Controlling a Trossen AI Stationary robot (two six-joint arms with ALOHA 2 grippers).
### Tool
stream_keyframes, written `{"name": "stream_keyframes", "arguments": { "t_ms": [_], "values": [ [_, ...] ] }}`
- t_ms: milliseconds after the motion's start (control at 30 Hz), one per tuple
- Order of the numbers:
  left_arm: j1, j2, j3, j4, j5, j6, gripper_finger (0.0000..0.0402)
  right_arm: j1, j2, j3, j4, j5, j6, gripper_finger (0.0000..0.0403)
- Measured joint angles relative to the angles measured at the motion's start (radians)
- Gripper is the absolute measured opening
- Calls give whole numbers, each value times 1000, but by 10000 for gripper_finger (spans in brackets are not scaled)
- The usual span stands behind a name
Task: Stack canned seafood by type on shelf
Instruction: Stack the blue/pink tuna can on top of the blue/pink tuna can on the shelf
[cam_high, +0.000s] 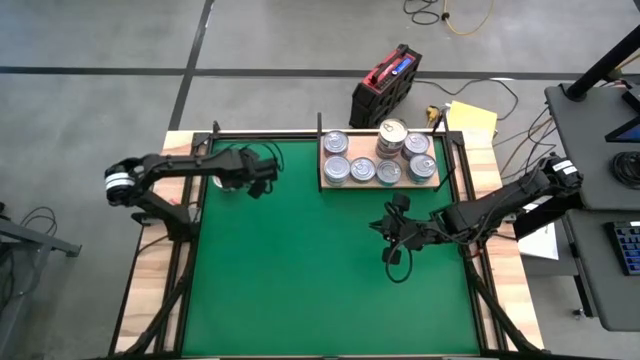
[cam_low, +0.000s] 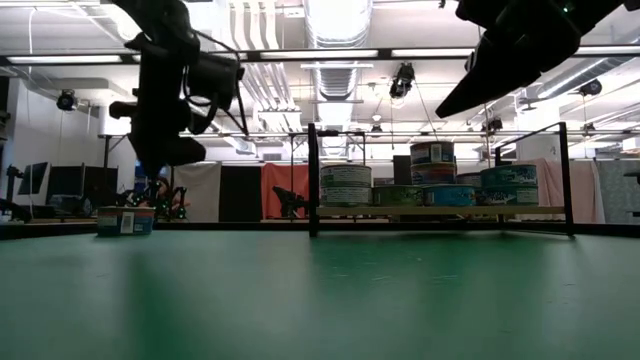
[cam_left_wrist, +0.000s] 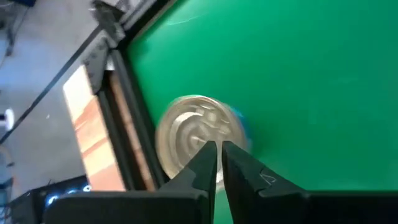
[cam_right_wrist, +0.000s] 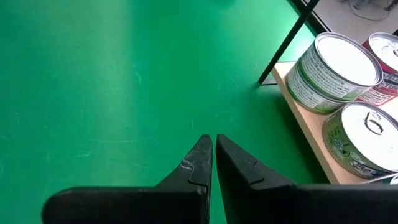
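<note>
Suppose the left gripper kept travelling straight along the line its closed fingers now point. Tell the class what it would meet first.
Probably the lone can on the green mat. The left gripper hangs shut above it, fingers aimed at the silvery lid, near the mat's edge. The gap between them is hard to judge.

Cans (cam_high: 380, 158) crowd shelf (cam_high: 325, 183) at mat's (cam_high: 300, 280) far edge; L end effector (cam_high: 268, 172) opposite.

One silver-lidded can (cam_left_wrist: 198, 138) sits alone upright on the green mat, way out at 9 o'clock. The rest crowd the pale wooden shelf (cam_high: 325, 184) at 1 o'clock, one stack (cam_high: 392, 136) maybe two high.
</note>
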Motion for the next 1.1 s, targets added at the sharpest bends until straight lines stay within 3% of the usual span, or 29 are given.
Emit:
{"name": "stream_keyframes", "arguments": {
  "t_ms": [300, 733, 1100],
  "values": [
    [112, 11, -66, 31, -16, 7, 1, 0, 0, -3, 0, 0, -1, 13],
    [112, 11, -161, 162, -17, 7, 0, 0, 0, -7, -1, 0, 9, 13],
    [107, 9, -210, 219, 54, 7, 0, 0, 0, -7, -1, 0, 15, 13]
  ]
}}
